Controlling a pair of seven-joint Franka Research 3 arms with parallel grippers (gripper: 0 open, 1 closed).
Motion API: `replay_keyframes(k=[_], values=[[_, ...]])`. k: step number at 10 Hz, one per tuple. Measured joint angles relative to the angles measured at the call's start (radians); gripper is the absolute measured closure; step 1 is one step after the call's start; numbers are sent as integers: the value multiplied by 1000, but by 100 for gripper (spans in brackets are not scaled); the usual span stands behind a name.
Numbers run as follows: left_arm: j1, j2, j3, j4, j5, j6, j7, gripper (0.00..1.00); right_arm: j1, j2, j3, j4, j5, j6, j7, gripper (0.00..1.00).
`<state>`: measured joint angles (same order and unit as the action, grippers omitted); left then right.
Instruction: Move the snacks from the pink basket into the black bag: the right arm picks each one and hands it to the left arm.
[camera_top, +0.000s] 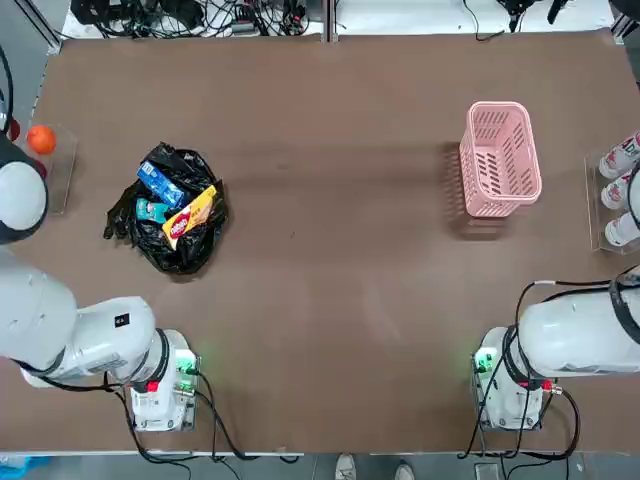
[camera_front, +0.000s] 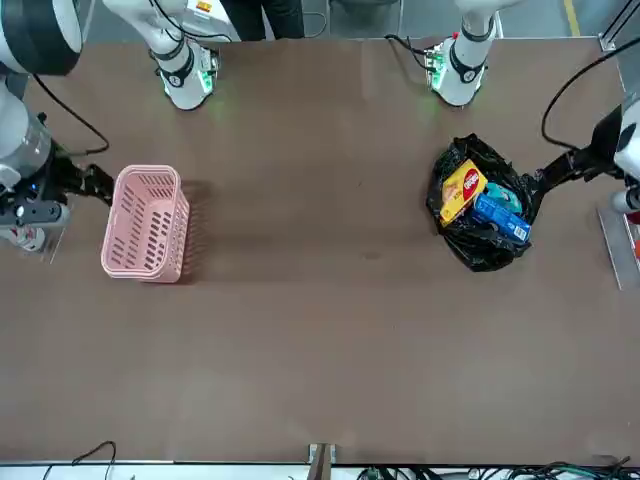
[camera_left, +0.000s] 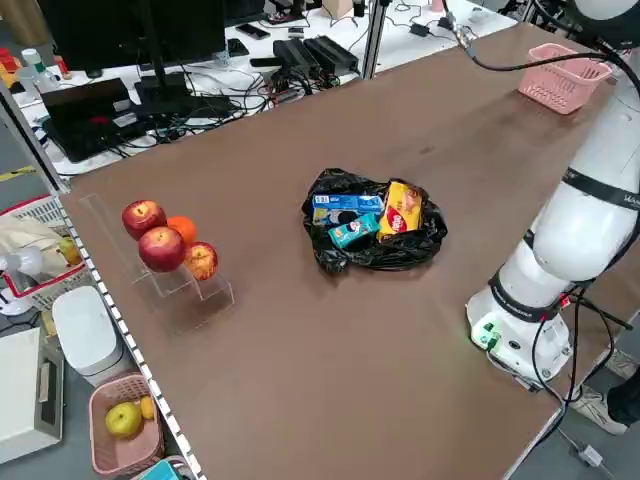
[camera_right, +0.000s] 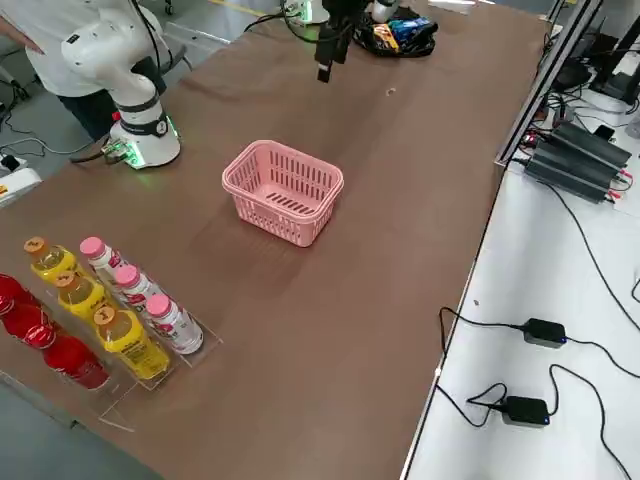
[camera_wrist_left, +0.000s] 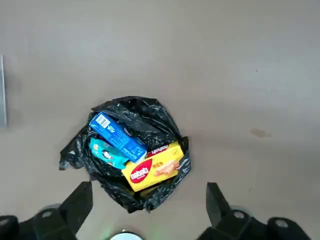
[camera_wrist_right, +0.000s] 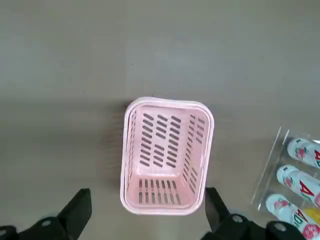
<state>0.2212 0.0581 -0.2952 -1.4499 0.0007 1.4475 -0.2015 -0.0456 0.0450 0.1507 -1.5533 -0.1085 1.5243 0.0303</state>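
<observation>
The snacks lie in the open black bag (camera_top: 185, 255) on the robot's left: a blue packet (camera_top: 160, 184), a long yellow packet (camera_top: 189, 216) and a small teal packet (camera_top: 151, 211). The pink basket (camera_top: 500, 205) stands on the robot's right with nothing inside it. High above the bag hangs my left gripper (camera_wrist_left: 148, 187), open, its fingers (camera_wrist_left: 82, 192) wide apart and holding nothing. Over the basket (camera_wrist_right: 165, 155) my right gripper (camera_wrist_right: 146, 192) is also open and holds nothing. In the front view both grippers show at the table's side edges, the left one (camera_front: 560, 170) and the right one (camera_front: 85, 180).
A clear rack of white bottles with pink caps (camera_top: 620, 190) stands at the table's right edge, close to the basket. Another clear rack with round fruits (camera_left: 160, 240) sits at the left edge. Cables and power supplies run along the far side.
</observation>
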Motion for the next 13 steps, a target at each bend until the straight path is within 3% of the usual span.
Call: replay_keyframes(k=[3,5,7,13], values=[[-110,-51,131,10,-32,-15,65,0,0,-43,-20,53,0,-70,-25,0],[-182,-71,195,10,-32,-15,75,0,7,-44,-70,103,1,-110,-63,0],[-179,-71,220,10,-32,-20,139,0,13,-42,-98,105,2,-130,-72,0],[-177,-71,234,10,-32,-48,184,0,15,-42,-100,106,17,-155,-71,0]])
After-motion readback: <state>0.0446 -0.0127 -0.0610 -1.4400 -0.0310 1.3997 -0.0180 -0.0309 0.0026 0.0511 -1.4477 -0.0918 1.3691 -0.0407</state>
